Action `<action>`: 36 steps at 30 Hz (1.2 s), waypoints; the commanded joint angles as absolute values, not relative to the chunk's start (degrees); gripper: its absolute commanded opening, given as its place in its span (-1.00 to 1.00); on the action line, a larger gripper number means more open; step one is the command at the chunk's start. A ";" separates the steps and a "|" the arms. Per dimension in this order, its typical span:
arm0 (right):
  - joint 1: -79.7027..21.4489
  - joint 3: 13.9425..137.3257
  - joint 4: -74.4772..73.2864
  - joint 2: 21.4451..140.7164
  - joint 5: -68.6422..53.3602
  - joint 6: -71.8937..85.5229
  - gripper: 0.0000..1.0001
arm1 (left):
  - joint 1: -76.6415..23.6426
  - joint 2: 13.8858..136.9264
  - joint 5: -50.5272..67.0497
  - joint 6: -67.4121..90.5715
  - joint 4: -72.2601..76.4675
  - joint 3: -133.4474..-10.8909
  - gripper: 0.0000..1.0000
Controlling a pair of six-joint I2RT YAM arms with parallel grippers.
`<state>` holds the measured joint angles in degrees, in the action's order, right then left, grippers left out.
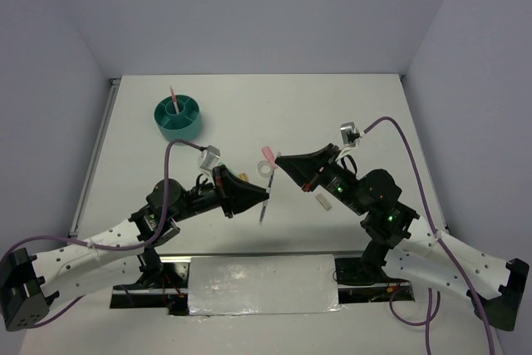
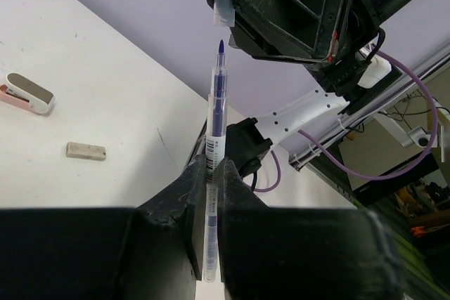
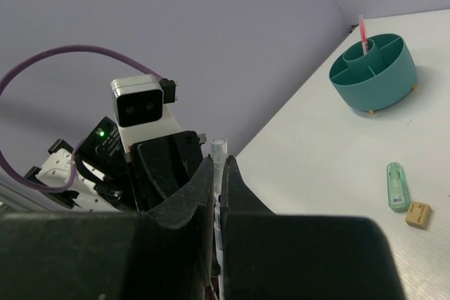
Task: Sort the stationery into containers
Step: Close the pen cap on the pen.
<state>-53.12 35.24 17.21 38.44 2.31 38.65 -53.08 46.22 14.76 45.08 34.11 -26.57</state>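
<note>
Over mid-tabletop (image 1: pixel 374 114), left gripper (image 1: pixel 263 199) faces right gripper (image 1: pixel 280 158); organizer (image 1: pixel 179 118) far-left, lilac walls around. Left wrist: left gripper clamps blue pen (image 2: pixel 218 96), beige eraser (image 2: pixel 86 150) beyond. Right wrist: right gripper pinches cap (image 3: pixel 219 147); mint block (image 3: pixel 397 186) on tabletop.

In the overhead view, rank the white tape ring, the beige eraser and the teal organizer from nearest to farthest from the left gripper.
From the left gripper:
1. white tape ring, just beyond its tip.
2. beige eraser, off to its right.
3. teal organizer, far back on the left.
</note>
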 commanded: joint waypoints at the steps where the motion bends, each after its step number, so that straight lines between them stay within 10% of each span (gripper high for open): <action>1: -53.61 35.77 18.72 38.50 2.11 37.79 -1.00 | -53.17 45.00 14.68 43.86 36.39 -26.72 -1.00; 36: -54.75 30.50 20.48 39.29 -5.89 41.22 -1.00 | -53.17 41.93 10.46 37.88 35.33 -28.48 -1.00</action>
<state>-53.41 32.32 19.25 39.55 -3.77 40.34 -53.21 43.44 12.99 40.40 30.24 -26.57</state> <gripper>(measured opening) 0.037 0.177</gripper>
